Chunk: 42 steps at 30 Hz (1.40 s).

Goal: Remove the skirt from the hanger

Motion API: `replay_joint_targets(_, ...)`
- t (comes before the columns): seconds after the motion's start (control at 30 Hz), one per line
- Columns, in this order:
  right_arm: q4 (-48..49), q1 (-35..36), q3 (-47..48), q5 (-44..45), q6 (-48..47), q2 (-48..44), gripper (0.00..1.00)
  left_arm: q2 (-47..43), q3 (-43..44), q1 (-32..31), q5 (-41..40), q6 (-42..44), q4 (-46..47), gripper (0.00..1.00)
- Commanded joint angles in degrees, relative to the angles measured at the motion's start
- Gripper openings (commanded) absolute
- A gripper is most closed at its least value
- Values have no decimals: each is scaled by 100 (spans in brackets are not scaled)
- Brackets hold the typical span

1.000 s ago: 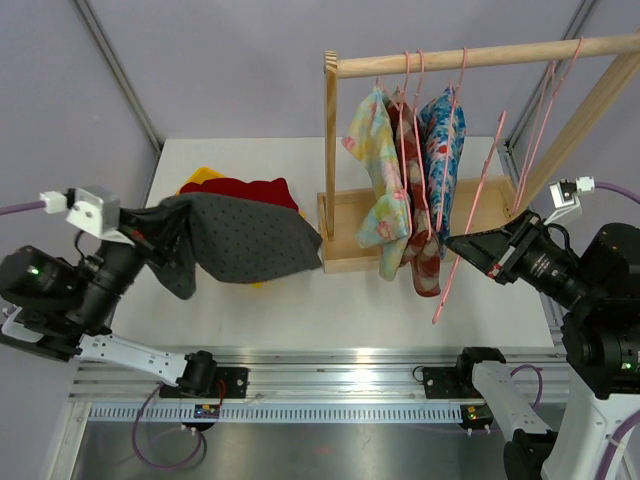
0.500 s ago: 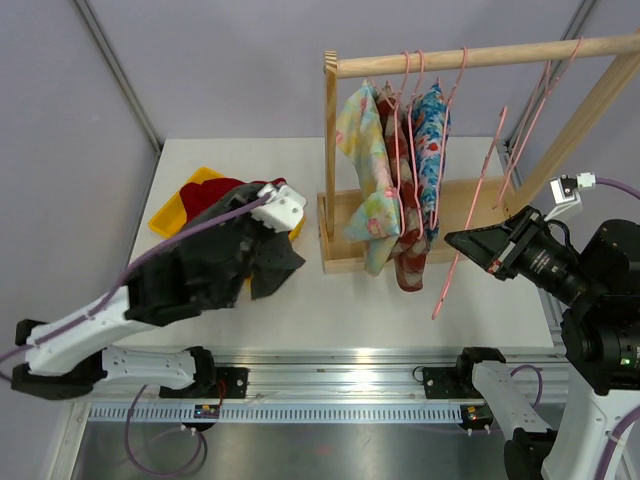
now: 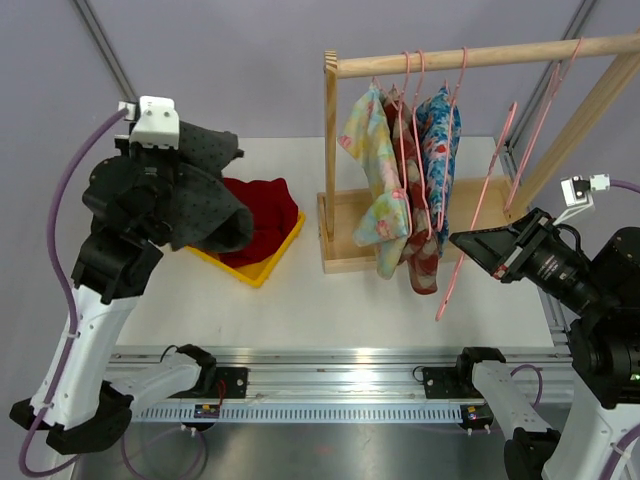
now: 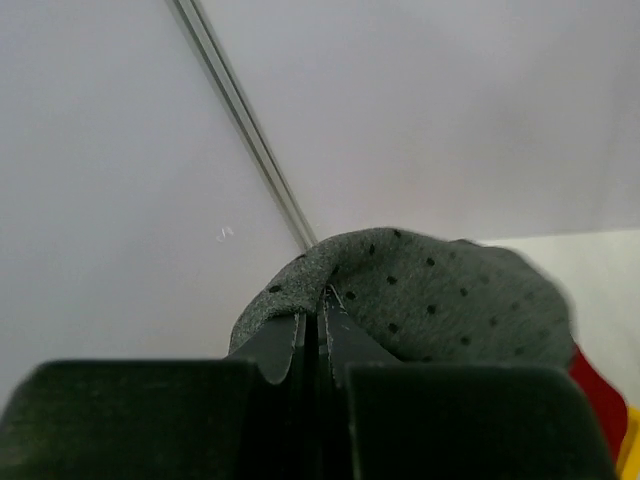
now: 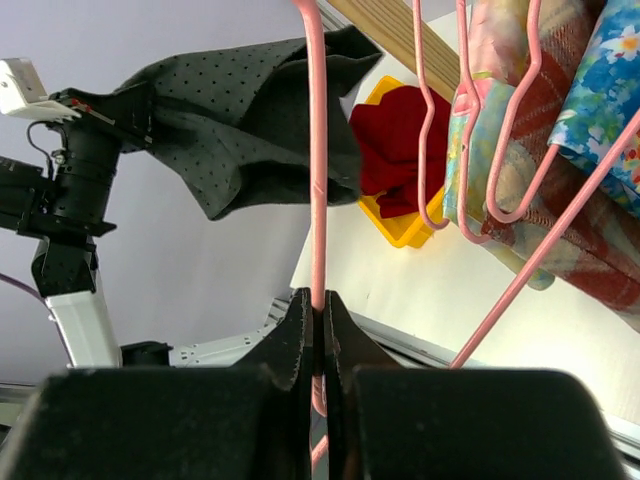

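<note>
Jaws of your left gripper (image 4: 320, 300) pinch the grey dotted skirt (image 3: 205, 195), held clear of the pink hanger (image 5: 316, 150) and up above the yellow tray (image 3: 262, 270) on the worktop (image 3: 330, 300). Your right gripper (image 5: 318, 300) has its jaws closed on that bare hanger near the wooden rack (image 3: 480, 55).

Bright, even light; blurred foregrounds.

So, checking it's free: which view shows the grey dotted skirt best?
Right wrist: the grey dotted skirt shows nearly whole, off the pink hanger. Top external has it partly behind the arm; left wrist only the fold in the left tool.
</note>
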Motion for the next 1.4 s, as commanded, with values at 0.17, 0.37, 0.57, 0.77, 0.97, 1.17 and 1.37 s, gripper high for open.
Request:
replay_joint_targets(0.17,132,0,-58,152,-91,67,0,1432,199,1407,1773,-1347,503,0)
replay_joint_targets(0.37,89,0,-59,116,-134,14,0,2469,586,1717,2627,-1999,405,0)
replay_joint_targets(0.57,-26,0,20,248,-205,-30,0,2217,-334,1726,2539,-2315,922,2)
replay_joint_targets(0.77,185,0,-137,239,-187,58,0,2101,-918,1902,2635,-3272,147,99)
replay_joint_targets(0.97,1008,0,-524,442,-47,286,0,1040,-1546,1902,2925,-3599,-132,99)
replay_joint_targets(1.17,2020,0,-595,503,305,769,0,-294,-2163,1902,3083,-3309,-834,99)
replay_joint_targets(1.37,2172,-9,231,810,138,1569,0,-1580,-3737,1893,3049,-3203,-114,99)
